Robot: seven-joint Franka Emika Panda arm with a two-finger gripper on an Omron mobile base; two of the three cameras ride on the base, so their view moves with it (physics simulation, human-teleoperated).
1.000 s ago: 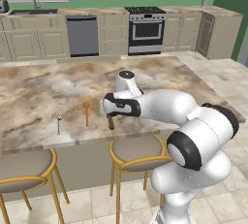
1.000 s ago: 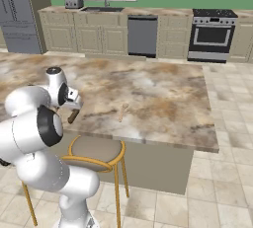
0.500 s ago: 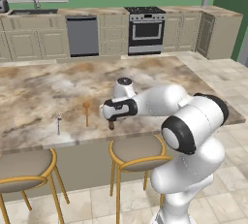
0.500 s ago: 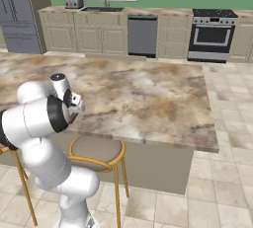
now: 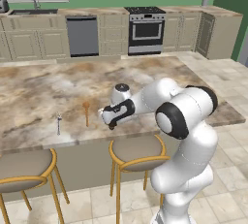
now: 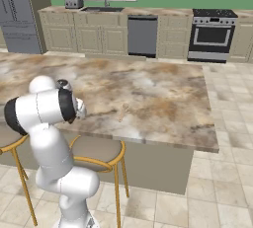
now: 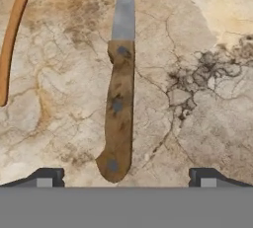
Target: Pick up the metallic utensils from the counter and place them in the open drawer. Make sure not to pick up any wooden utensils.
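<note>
Stretching wide across the room, the marbled worktop [image 5: 43, 87] is the biggest thing here. 2 stools with round seats and yellow legs stand at its near edge: 1 stool [image 5: 137, 150] under the arm and another stool [image 5: 22, 167] at about 9 o'clock from it.

The end effector [image 5: 112, 117] hangs low over the worktop near that edge. Its 2 dark tips stand wide apart and hold nothing.

In the hand view the knife [image 7: 119, 103] lies flat on the stone between the tips, not touching them. Its brown handle is at 6 o'clock and its grey blade points to 12 o'clock.

The wooden spoon [image 5: 86, 112] lies at 9 o'clock from the end effector, just beside it.

The thin silvery piece [image 5: 58, 122] lies farther out toward 9 o'clock, near the worktop edge.
</note>
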